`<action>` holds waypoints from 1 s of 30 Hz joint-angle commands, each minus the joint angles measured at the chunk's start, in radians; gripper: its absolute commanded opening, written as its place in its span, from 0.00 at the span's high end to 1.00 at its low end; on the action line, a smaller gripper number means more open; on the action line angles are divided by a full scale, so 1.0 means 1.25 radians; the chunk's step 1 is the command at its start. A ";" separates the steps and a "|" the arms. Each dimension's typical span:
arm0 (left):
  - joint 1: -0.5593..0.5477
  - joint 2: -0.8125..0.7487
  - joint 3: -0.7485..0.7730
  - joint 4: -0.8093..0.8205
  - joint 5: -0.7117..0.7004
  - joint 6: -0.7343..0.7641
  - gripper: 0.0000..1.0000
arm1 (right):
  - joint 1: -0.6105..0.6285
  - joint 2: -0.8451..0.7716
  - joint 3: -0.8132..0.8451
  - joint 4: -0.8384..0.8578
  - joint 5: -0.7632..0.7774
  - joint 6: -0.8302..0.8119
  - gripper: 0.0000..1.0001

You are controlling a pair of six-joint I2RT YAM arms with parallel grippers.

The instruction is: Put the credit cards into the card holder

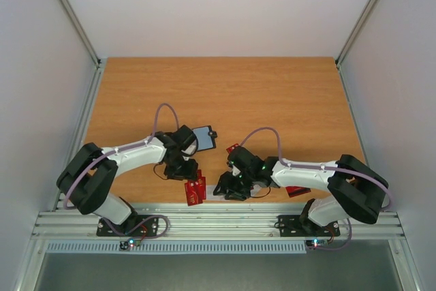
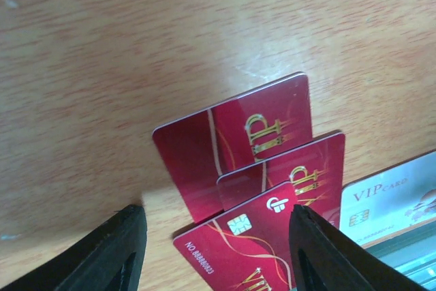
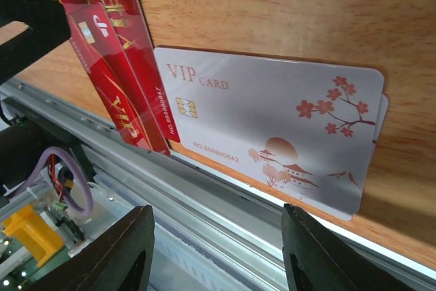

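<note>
Three red credit cards lie fanned near the table's front edge (image 1: 195, 189). In the left wrist view the nearest one, with a chip (image 2: 238, 250), overlaps two more red cards (image 2: 231, 141). My left gripper (image 2: 218, 219) hangs open just over the chip card, one finger on each side. A white credit card (image 3: 272, 120) lies beside them at the very edge, on another pale card. My right gripper (image 3: 218, 219) is open and empty, just inside the edge over the white card. The black card holder (image 1: 203, 138) lies open behind the left gripper (image 1: 182, 168).
The aluminium rail (image 3: 225, 202) runs just below the table's front edge, in front of the right gripper's fingers. One more red card (image 1: 233, 148) lies behind the right arm and another (image 1: 298, 191) shows under it. White walls enclose the table.
</note>
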 commanded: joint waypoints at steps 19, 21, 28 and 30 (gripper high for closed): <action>-0.017 -0.012 -0.073 0.057 0.086 0.001 0.41 | 0.065 0.084 0.035 0.075 0.062 0.062 0.48; -0.023 -0.014 -0.073 0.051 0.082 -0.003 0.41 | 0.076 0.096 0.044 0.077 0.061 0.064 0.48; -0.031 -0.047 -0.069 0.030 0.050 -0.021 0.39 | 0.101 0.068 0.057 0.013 0.094 0.059 0.47; -0.031 -0.059 -0.058 0.017 0.033 -0.020 0.36 | 0.101 0.050 0.057 -0.022 0.107 0.051 0.47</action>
